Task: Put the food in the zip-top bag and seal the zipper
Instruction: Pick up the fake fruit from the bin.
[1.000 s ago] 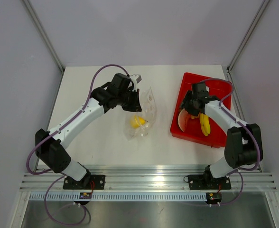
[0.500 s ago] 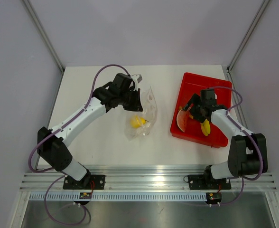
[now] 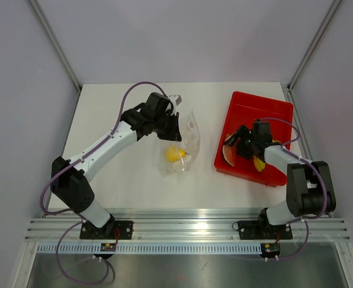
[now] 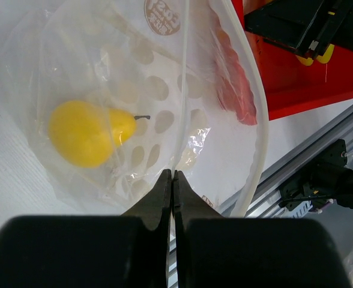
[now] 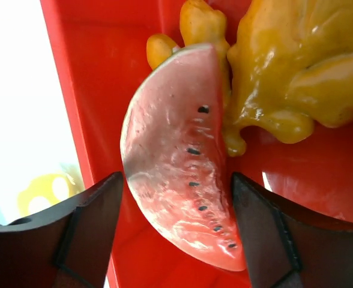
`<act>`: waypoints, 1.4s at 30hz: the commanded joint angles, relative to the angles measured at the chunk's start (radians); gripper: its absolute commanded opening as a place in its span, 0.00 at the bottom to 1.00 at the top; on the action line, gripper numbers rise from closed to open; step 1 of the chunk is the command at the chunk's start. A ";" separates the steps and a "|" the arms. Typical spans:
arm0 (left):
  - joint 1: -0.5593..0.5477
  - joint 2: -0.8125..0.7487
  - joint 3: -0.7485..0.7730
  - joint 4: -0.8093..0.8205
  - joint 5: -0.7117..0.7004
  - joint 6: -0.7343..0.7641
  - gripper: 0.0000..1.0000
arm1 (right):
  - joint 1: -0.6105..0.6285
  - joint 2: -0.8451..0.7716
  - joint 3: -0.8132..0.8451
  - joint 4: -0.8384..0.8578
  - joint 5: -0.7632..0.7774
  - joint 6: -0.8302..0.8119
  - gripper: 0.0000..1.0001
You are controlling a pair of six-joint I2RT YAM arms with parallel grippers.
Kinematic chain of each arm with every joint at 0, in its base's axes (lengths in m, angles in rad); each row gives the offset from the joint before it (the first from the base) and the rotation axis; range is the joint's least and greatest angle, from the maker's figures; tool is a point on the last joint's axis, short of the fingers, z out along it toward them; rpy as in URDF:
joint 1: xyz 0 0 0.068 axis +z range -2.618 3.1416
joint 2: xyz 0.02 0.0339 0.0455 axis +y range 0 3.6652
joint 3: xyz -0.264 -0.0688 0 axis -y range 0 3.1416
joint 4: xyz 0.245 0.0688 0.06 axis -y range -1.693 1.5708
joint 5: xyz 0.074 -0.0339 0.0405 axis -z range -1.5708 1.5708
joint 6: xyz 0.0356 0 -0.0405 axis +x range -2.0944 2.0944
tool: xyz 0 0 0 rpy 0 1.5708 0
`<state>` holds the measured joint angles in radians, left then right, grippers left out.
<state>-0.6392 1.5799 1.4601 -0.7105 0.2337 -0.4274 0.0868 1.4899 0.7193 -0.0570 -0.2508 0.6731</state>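
- White table point(image 3: 122, 180) carries the zip-top bag point(image 4: 164, 114), left of the red tray point(image 3: 254, 111); a yellow lump point(image 4: 80, 133) lies inside the bag.
- Left gripper point(image 4: 173, 179) is pressed together, pinching the bag's mouth edge. The film looks thin, floppy and slippery.
- Right gripper point(image 5: 178, 183) is spread to either side of the watermelon slice point(image 5: 173, 144) in the tray. The slice looks rigid, light and glossy, and is probably best squeezed across its flat faces.

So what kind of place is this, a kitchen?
Probably a robot lab bench: a left arm and right arm bolted to a metal rail, plain walls round a white table, a toy watermelon in a red tray.
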 commanded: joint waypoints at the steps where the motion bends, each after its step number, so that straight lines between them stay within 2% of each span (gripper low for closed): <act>1: 0.003 0.009 0.052 0.020 0.007 -0.005 0.00 | 0.002 -0.036 -0.006 0.092 -0.041 -0.009 0.77; 2: 0.001 0.015 0.054 0.019 0.007 -0.007 0.00 | 0.002 -0.052 -0.006 0.089 -0.038 -0.010 0.74; 3: 0.001 0.014 0.057 0.019 0.007 -0.007 0.00 | 0.004 -0.060 -0.007 0.080 -0.036 -0.010 0.67; 6: -0.004 0.020 0.060 0.019 0.004 -0.011 0.00 | 0.004 -0.080 -0.003 0.062 -0.027 -0.018 0.59; 13: -0.019 0.023 0.065 0.013 -0.007 -0.011 0.00 | 0.004 -0.105 -0.009 0.029 -0.008 -0.024 0.29; 18: -0.022 0.022 0.057 0.013 -0.010 -0.011 0.00 | 0.004 -0.106 -0.024 0.043 -0.007 -0.012 0.25; 19: -0.024 0.019 0.057 0.013 -0.011 -0.014 0.00 | 0.004 -0.109 -0.026 0.042 0.001 -0.007 0.20; 20: -0.024 0.019 0.055 0.011 -0.008 -0.013 0.00 | 0.004 -0.114 -0.026 0.036 0.010 -0.004 0.09; 21: -0.025 0.020 0.057 0.013 -0.010 -0.014 0.00 | 0.004 -0.118 -0.027 0.033 0.027 -0.006 0.02; 30: -0.034 0.019 0.069 0.026 0.009 -0.033 0.00 | 0.004 -0.290 0.028 -0.188 0.207 -0.078 0.00; 36: -0.059 0.041 0.124 0.013 0.004 -0.039 0.00 | 0.004 -0.498 0.078 -0.336 0.288 -0.125 0.00; 38: -0.062 0.046 0.131 0.009 0.003 -0.039 0.00 | 0.004 -0.529 0.118 -0.381 0.291 -0.139 0.00; 42: -0.063 0.046 0.143 0.000 0.004 -0.031 0.00 | 0.005 -0.566 0.224 -0.457 0.200 -0.168 0.00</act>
<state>-0.6987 1.6215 1.5543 -0.7177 0.2329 -0.4580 0.0872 0.9482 0.8448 -0.4450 -0.0200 0.5526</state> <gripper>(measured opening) 0.008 0.031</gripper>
